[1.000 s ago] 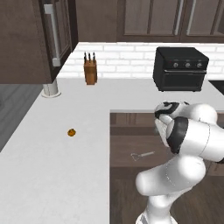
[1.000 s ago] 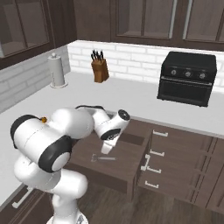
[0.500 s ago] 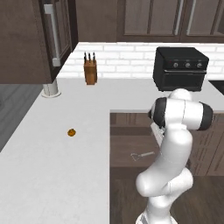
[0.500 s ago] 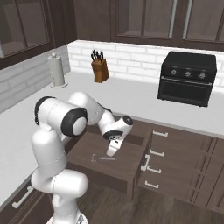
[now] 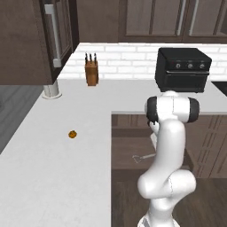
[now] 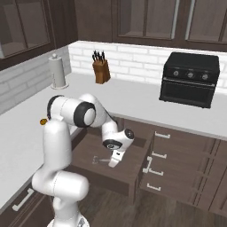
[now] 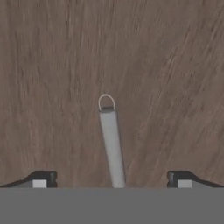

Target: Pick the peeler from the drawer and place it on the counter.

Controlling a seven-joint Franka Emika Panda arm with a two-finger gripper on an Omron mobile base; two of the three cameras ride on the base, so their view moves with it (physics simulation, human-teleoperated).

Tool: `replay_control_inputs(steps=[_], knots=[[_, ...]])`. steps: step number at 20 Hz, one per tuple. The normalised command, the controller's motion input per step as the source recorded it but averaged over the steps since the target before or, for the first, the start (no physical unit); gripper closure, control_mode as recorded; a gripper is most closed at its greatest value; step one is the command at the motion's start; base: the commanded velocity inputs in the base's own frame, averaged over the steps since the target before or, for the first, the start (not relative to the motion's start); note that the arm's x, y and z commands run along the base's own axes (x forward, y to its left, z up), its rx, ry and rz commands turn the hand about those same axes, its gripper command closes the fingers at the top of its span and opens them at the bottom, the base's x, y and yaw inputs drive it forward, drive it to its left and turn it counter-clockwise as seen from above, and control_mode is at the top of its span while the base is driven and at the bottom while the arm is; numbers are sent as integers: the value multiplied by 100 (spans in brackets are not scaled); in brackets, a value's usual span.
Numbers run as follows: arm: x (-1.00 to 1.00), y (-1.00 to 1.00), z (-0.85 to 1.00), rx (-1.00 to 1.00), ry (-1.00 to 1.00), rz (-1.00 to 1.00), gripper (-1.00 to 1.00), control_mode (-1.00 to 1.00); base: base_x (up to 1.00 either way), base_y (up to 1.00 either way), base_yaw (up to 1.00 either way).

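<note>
- The peeler (image 7: 112,146), a slim silver-grey tool, lies flat on the dark wood floor of the drawer (image 6: 91,153). In the hand view it runs from the bottom centre upward, ending in a small wire loop near the middle of the frame.
- In the same view the gripper (image 7: 112,179) straddles the handle: one dark fingertip (image 7: 41,178) sits at the lower left, the other at the lower right, and the peeler passes midway between them, touching neither.
- The jaws stand wide apart and hold nothing.
- In the right base view the peeler (image 6: 99,160) shows as a thin pale line at lower centre, inside the open drawer, with the gripper (image 6: 114,161) just to its right, pointing down into the drawer.
- In the left base view the peeler (image 5: 142,156) pokes out to the left of the white arm, at centre right of the frame; the drawer (image 5: 128,150) is open beneath it.
- The counter (image 5: 53,164) is a pale slab filling the left half of that view.
- A small round orange-brown object (image 5: 72,134) rests on it, left of centre.
- At the upper middle stand a knife block (image 5: 91,72) and, further right, a black toaster oven (image 5: 182,69).
</note>
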Motion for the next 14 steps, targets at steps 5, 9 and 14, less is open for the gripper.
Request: replay_control_inputs(steps=[5, 9, 14], knots=[[20, 2, -44, 0, 1, 0, -100, -100, 0, 0, 0], [14, 0, -50, 0, 0, 0, -100, -100, 0, 0, 0], [25, 18, -69, 0, 0, 1, -100, -100, 0, 0, 0]])
